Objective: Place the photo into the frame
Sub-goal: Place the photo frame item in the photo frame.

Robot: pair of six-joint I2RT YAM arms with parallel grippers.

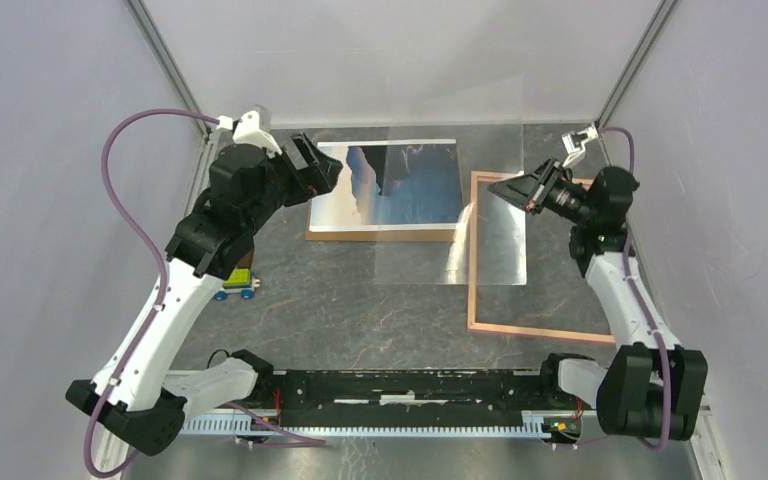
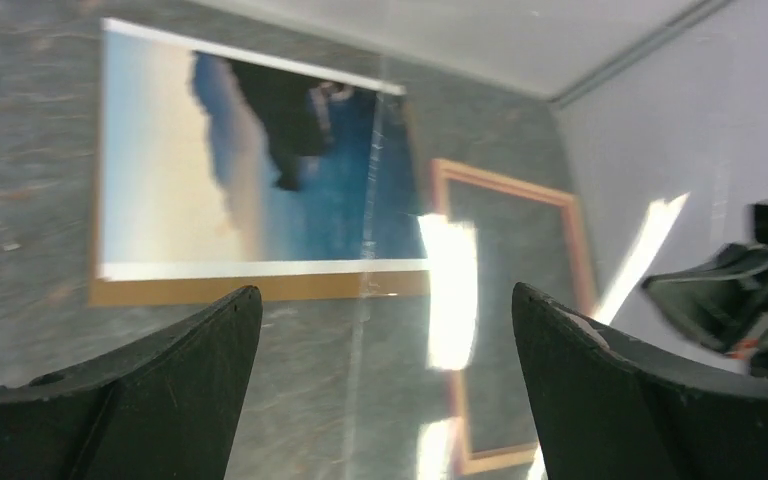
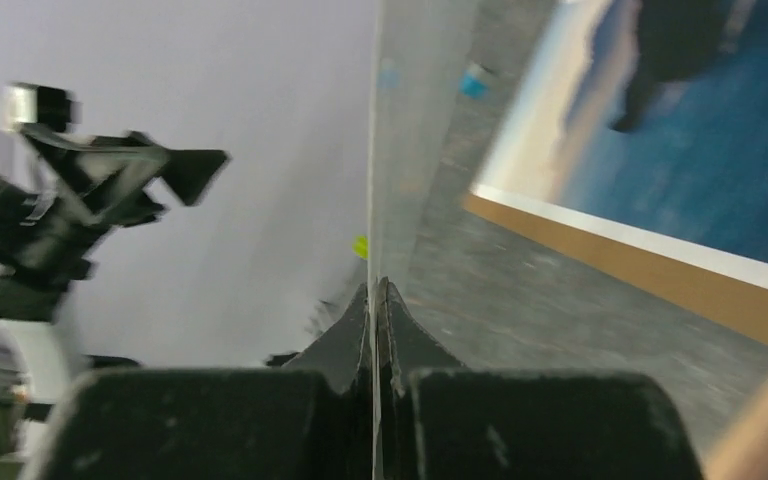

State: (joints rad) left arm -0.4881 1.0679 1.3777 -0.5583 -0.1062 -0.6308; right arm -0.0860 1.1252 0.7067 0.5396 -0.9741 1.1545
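Holding the clear sheet (image 1: 440, 255): the right tool (image 3: 377, 290), clamped tight on the sheet's edge, which runs as a thin line straight out from between its fingers in the right wrist view.
Left tool (image 2: 385, 300): wide, both dark fingers (image 2: 190, 350) far apart, raised over the far left of the surface (image 1: 360, 320) and pointing toward the sheet and the photo (image 2: 260, 180).
Sheet position: up off the surface, between the two tools. Seen from above, it overlaps the right part of the photo and the far left corner of the frame (image 1: 540, 331), with bright glare on it.
Photo: picture side up at the far middle of the surface, lying on a brown backing board (image 1: 380, 235) whose near strip shows below the white edge.
Frame: flat on the right side of the surface, just beside the board and apart from the photo. Grey surface shows inside its pink rim.
Toy car (image 1: 237, 290): small, blue, yellow and green, on the left of the surface beside the left arm.
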